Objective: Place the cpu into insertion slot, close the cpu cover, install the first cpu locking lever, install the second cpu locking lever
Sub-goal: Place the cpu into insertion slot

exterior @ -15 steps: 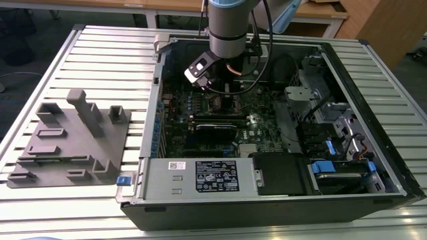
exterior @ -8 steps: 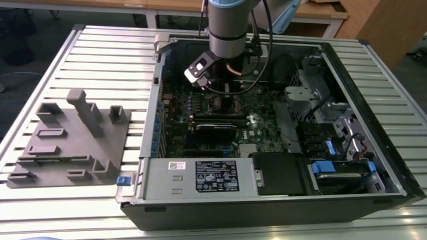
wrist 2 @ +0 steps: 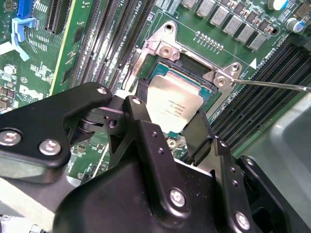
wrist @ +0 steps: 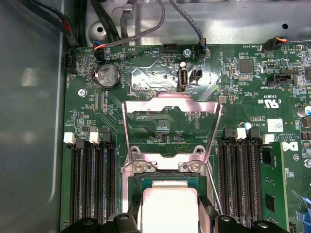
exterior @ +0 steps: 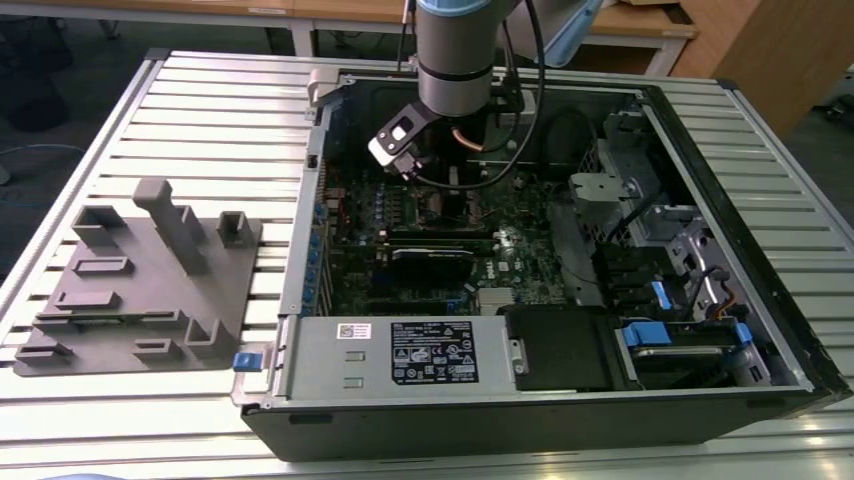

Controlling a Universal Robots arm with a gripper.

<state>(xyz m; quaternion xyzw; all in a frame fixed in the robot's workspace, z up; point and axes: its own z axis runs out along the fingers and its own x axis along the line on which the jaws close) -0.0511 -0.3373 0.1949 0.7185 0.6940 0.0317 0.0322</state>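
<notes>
- The black two-finger gripper (wrist 2: 169, 110) is clamped on the small square cpu with a silvery-grey metal top (wrist 2: 173, 99), with one finger on each of two opposite edges.
- The cpu sits low within the square insertion slot with a silvery metal border (wrist 2: 192, 68), set in the green motherboard (wrist 2: 73, 53). Full seating cannot be confirmed.
- Judgement: the chip should go down flat and square to the slot with no sideways drag, since any tilt risks the contacts beneath.
- A thin steel lever rod (wrist 2: 272, 85) lies swung out beside the slot.
- The first wrist view gives the stance of the thin silvery cpu cover frame (wrist: 170, 98): raised beyond the slot and clear of the chip. The second wrist view gives the finger contact instead.
- The exterior view adds the wider setting. The grey arm (exterior: 454, 60) reaches into the open black computer case (exterior: 534, 435) on the slatted metal table (exterior: 200, 90), with a grey moulded fixture (exterior: 134, 270) on the exterior view's left.
</notes>
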